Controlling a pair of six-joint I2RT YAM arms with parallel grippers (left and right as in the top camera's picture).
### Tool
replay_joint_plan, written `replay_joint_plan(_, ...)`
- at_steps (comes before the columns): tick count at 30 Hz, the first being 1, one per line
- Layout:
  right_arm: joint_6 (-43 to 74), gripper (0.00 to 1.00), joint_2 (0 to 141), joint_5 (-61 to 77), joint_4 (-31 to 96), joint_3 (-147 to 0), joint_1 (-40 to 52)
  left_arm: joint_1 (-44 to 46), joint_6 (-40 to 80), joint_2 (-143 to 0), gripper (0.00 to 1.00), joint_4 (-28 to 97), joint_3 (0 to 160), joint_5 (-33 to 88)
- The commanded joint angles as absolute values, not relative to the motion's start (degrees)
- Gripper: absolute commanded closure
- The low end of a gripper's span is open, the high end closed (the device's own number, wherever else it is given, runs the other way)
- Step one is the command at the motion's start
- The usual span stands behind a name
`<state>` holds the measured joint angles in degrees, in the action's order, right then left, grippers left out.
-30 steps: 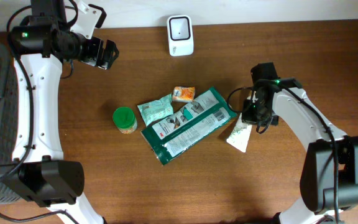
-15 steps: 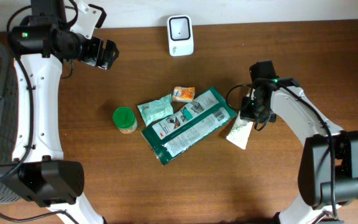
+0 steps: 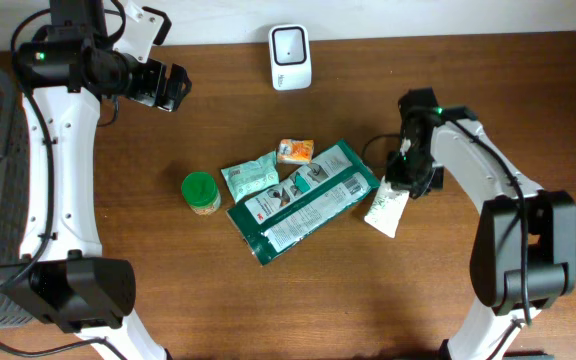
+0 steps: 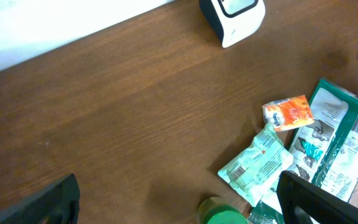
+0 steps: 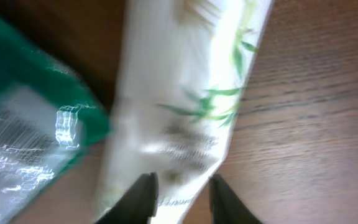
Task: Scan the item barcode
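Your right gripper was a little apart over the white packet, your left gripper wide apart, so you had to grab its end straight

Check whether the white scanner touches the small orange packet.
Apart. The overhead view shows a wide gap between the white scanner and the small orange packet.

A: Overhead is bright, even and sharp — only soft shadows on the table.
B: 1 view smears — the right wrist: white pouch blurred, glare streaks on the green packet.
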<state>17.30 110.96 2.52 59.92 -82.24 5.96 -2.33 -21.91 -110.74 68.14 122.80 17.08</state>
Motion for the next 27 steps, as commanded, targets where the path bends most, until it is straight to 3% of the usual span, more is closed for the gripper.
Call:
replay_joint_plan(1, 16.08, 0.56, 109.43, 7.31, 62.72, -86.17, 8.84, -2.46, -22.83, -110.89, 0.01, 68.23, 122.83, 17.08)
replay_joint_plan(4, 16.14, 0.42, 109.82, 6.83, 63.31, -85.25, 13.08, -2.46, -22.83, -110.89, 0.01, 68.23, 122.83, 17.08)
replay_joint_plan(8, 21.21, 0.34, 111.79, -1.87, 64.18, -84.73, 18.65, -2.46, -22.83, -110.89, 0.01, 68.23, 122.83, 17.08)
replay_joint_plan(14, 24.95, 0.34, 114.76, -12.29, 67.79, -84.73, 22.48, -2.46, -22.83, -110.89, 0.01, 68.23, 122.83, 17.08)
replay_joint_plan(27, 25.39, 0.34, 119.48, -16.47, 67.85, -84.49, 25.17, -2.46, -22.83, -110.89, 0.01, 68.23, 122.83, 17.08)
